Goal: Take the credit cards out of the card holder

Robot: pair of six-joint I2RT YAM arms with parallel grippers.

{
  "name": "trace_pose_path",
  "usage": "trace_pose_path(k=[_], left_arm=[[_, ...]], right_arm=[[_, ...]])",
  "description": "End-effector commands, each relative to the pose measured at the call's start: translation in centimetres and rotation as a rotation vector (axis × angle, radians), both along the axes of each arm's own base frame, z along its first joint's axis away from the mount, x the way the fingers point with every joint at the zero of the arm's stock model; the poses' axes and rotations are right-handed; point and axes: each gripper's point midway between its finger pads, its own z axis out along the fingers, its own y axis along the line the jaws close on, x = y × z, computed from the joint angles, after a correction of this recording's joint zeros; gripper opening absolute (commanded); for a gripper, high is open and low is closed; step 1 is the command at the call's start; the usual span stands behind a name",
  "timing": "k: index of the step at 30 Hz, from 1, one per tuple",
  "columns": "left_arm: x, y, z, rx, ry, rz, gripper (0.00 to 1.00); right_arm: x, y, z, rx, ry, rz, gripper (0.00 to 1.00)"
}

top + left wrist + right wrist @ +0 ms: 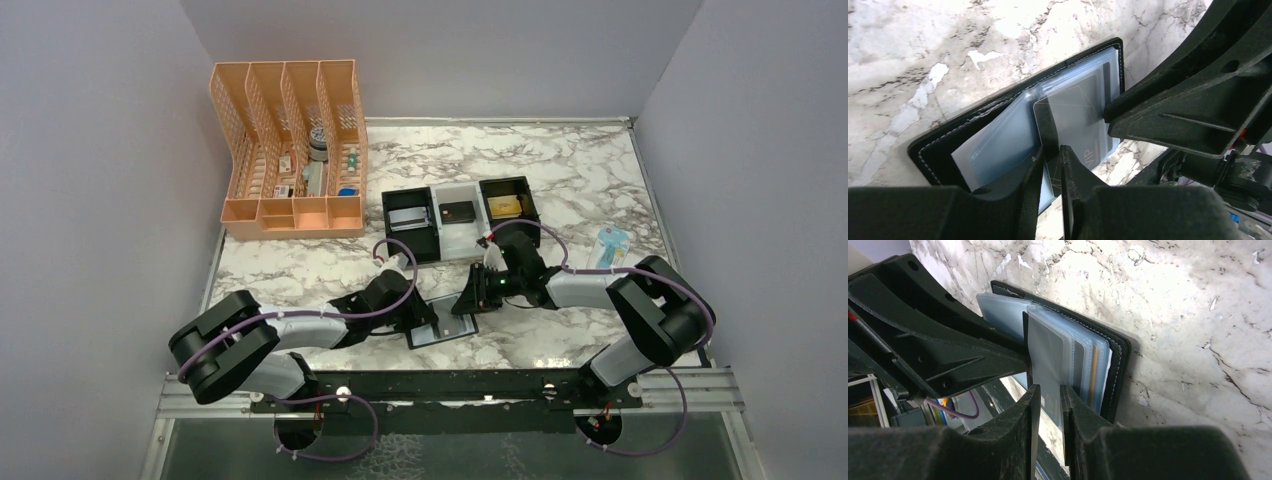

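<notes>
**Right gripper** (1050,390): jaws nearly together, nipping the free edge of one clear plastic sleeve of the card holder (1118,365). The sleeve stands on edge between the fingers.

**Left gripper** (1052,152): jaws a narrow slit apart, set at the left long edge of a credit card (1075,115). The card's face shows through the gap. Whether the pads press on it cannot be told.

**Credit card**: dark grey with fine gold lines and "VIP" lettering, lying partly in a sleeve. Its long axis runs from the holder's far edge toward its near edge.

**Card holder**: black, white-stitched bifold, open on the marble table (560,170) between the two grippers, just in front of the trays. Its long axis runs roughly left to right, the right end slightly farther from the arm bases.

**By view**
- Left wrist: the clearest view of the card's face and lettering. The right gripper's tip meets the sleeve edge.
- Right wrist: the sleeves fan out edge-on, one carrying an orange-edged card (1093,375).
- Top: one dark leaf is raised at the right gripper.

**Beyond**: a black tray (386,225), a white tray (460,240) and another black tray (533,205) stand in a row. A peach desk organiser (290,215) stands at far left.
</notes>
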Motion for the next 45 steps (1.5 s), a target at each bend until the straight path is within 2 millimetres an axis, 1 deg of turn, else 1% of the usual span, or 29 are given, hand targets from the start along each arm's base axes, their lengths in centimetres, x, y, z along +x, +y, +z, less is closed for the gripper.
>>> trace_pose_path(k=[1, 3, 5, 6, 9, 13, 17, 22, 25, 26, 28, 30, 35, 37, 39, 42, 44, 45], left_arm=[[-1.0, 0.5, -1.4, 0.008, 0.052, -0.002, 0.25], [-1.0, 0.8, -1.7, 0.005, 0.058, 0.017, 0.29], [-1.1, 1.0, -2.1, 0.005, 0.069, 0.034, 0.29], [-1.1, 1.2, -2.3, 0.008, 0.075, 0.043, 0.28], [-1.1, 1.5, -2.7, 0.007, 0.085, 0.062, 0.19], [-1.0, 2.1, -2.5, 0.004, 0.071, 0.081, 0.0], [-0.9, 3.2, -2.6, 0.032, 0.065, 0.113, 0.0], [-0.6, 4.9, -2.3, 0.126, 0.043, 0.139, 0.0], [-0.3, 4.9, -1.5, 0.097, 0.016, 0.146, 0.01], [-0.3, 4.7, -1.3, 0.08, 0.011, 0.142, 0.06], [-0.3, 4.3, -1.0, 0.057, 0.006, 0.13, 0.08], [-0.3, 4.1, -0.9, 0.054, 0.007, 0.119, 0.08], [-0.2, 3.9, -0.8, 0.052, 0.007, 0.115, 0.06], [-0.2, 3.8, -0.7, 0.049, 0.002, 0.113, 0.06], [-0.1, 3.7, -0.5, 0.042, -0.003, 0.112, 0.06], [-0.1, 3.5, -0.2, 0.029, -0.006, 0.108, 0.06], [-0.1, 3.3, -0.1, 0.022, -0.004, 0.106, 0.06], [-0.1, 3.2, 0.0, 0.017, -0.003, 0.102, 0.06]], right_arm=[[-1.4, -2.9, -4.6, -0.178, 0.06, -0.05, 0.23], [-1.5, -2.9, -4.7, -0.178, 0.064, -0.05, 0.23], [-1.5, -3.0, -4.7, -0.178, 0.065, -0.051, 0.23], [-1.5, -3.0, -4.7, -0.178, 0.066, -0.051, 0.23], [-1.5, -3.1, -4.8, -0.182, 0.065, -0.055, 0.22], [-1.3, -3.3, -5.0, -0.201, 0.056, -0.063, 0.2], [-1.1, -3.5, -5.0, -0.216, 0.051, -0.072, 0.2], [-0.9, -3.4, -4.9, -0.216, 0.046, -0.077, 0.2], [-0.8, -3.2, -4.6, -0.205, 0.043, -0.07, 0.2], [-0.8, -3.0, -4.4, -0.194, 0.038, -0.063, 0.2], [-0.7, -2.5, -3.5, -0.166, 0.018, -0.035, 0.2], [-0.3, -2.0, -2.1, -0.135, -0.019, -0.009, 0.21], [1.0, -0.9, 2.1, -0.074, -0.131, 0.043, 0.29], [1.1, -0.4, 3.5, -0.041, -0.162, 0.062, 0.3], [0.9, 0.3, 4.7, 0.008, -0.167, 0.087, 0.31], [0.2, 1.5, 5.5, 0.073, -0.152, 0.118, 0.31], [-0.1, 2.1, 5.2, 0.079, -0.137, 0.128, 0.31], [-0.2, 2.3, 4.8, 0.065, -0.126, 0.128, 0.32]])
